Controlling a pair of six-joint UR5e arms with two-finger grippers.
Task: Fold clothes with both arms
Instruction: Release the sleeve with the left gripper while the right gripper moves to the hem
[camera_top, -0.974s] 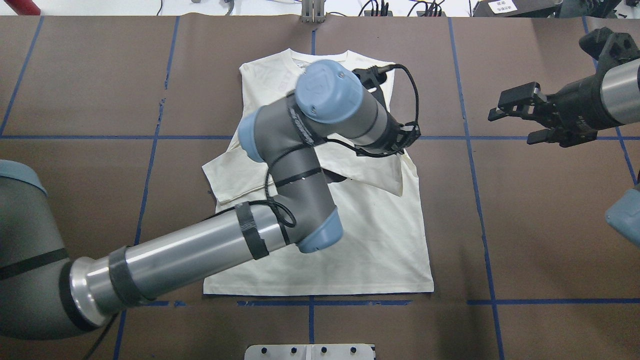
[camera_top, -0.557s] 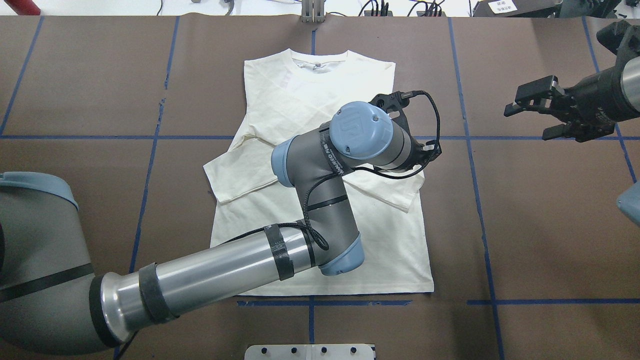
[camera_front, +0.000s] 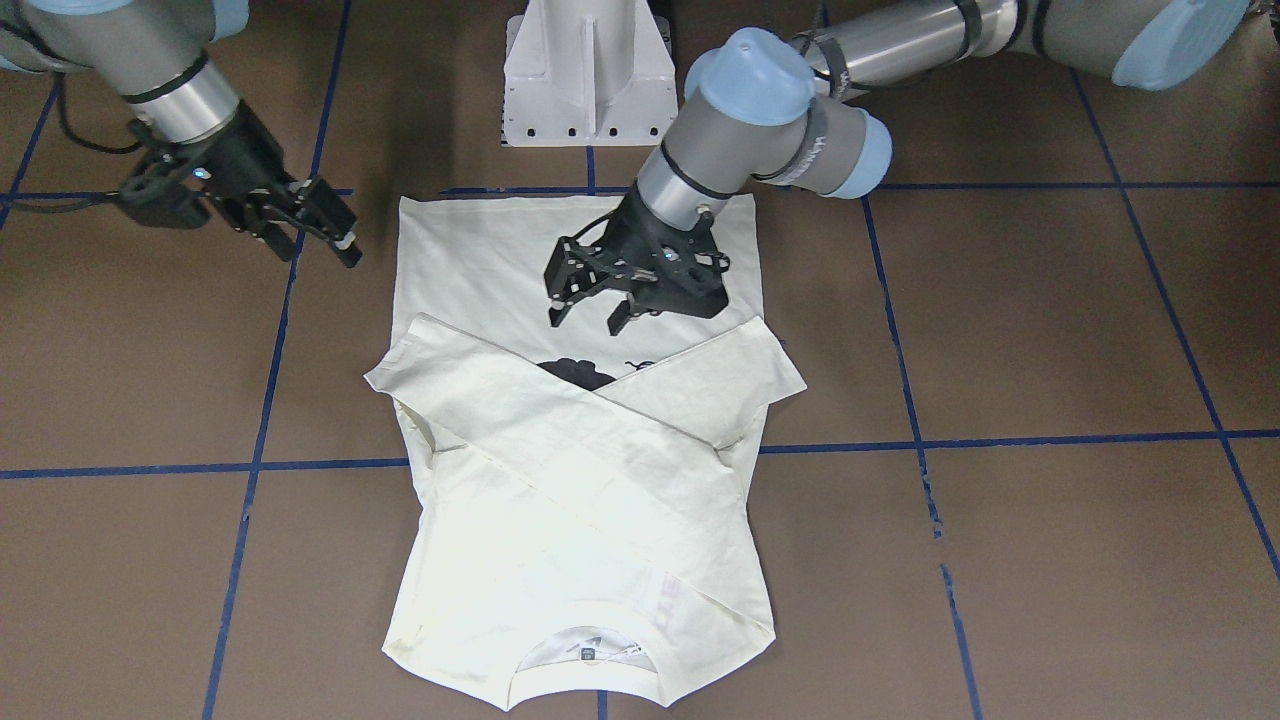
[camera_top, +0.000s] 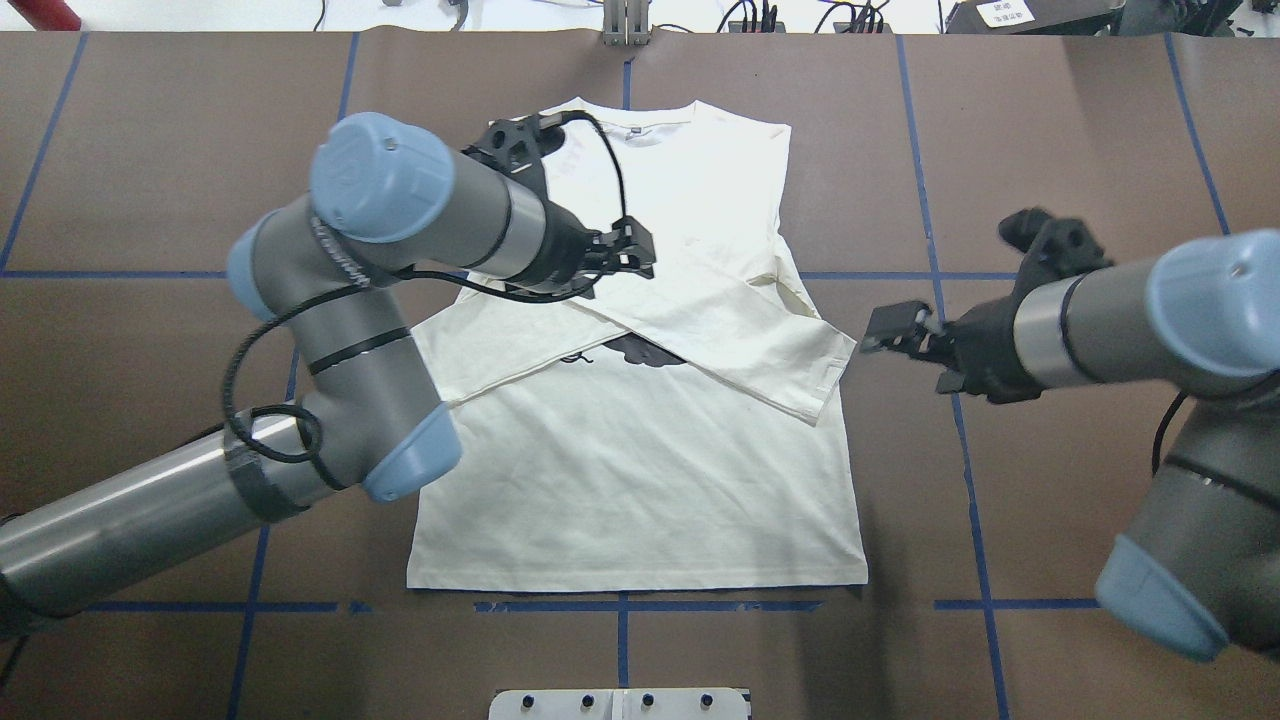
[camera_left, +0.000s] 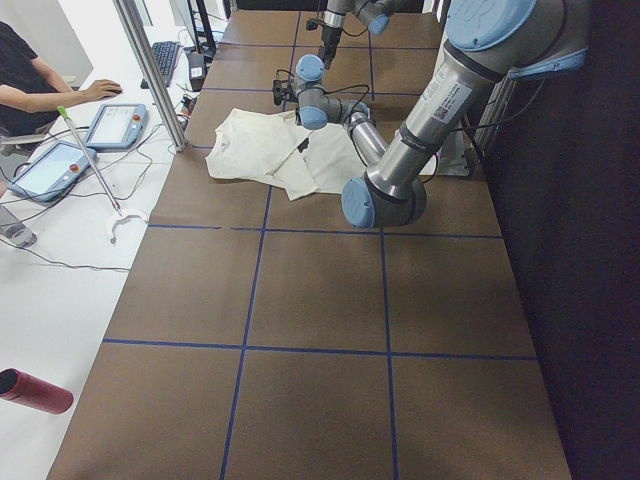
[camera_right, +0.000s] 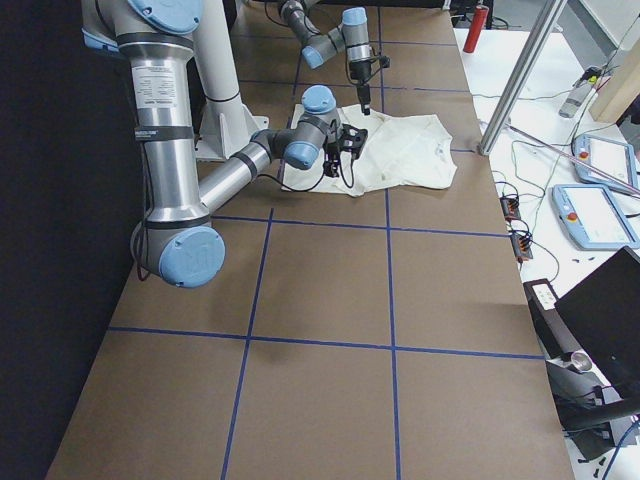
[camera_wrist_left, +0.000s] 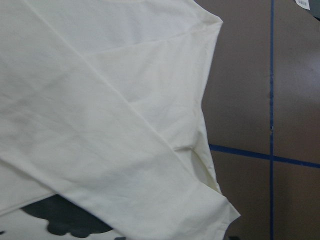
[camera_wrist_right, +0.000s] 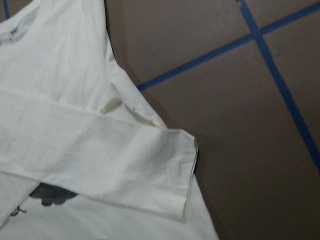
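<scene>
The cream-white T-shirt (camera_top: 640, 480) lies flat with its neck at the table's far side. Both long sleeves are crossed over the chest (camera_front: 560, 480), and part of the black cat print (camera_top: 640, 350) shows below them. My left gripper (camera_front: 590, 310) hovers open above the shirt's body, just hem-side of the crossed sleeves, and holds nothing. In the overhead view the left gripper (camera_top: 625, 262) sits over the sleeves. My right gripper (camera_top: 900, 340) is open beside the sleeve cuff (camera_wrist_right: 185, 175) at the shirt's right edge, apart from the cloth (camera_front: 320, 235).
Brown table cover with blue tape grid lines (camera_top: 620, 605). The white pedestal base (camera_front: 585, 70) stands behind the hem. A person sits at a desk with tablets (camera_left: 105, 125) beyond the far edge. A metal post (camera_left: 150, 70) and a red bottle (camera_right: 477, 28) stand off the mat.
My left arm has swung from over the shirt's right side back toward the left. The right arm has come in and down to the sleeve cuff at the shirt's right edge.
</scene>
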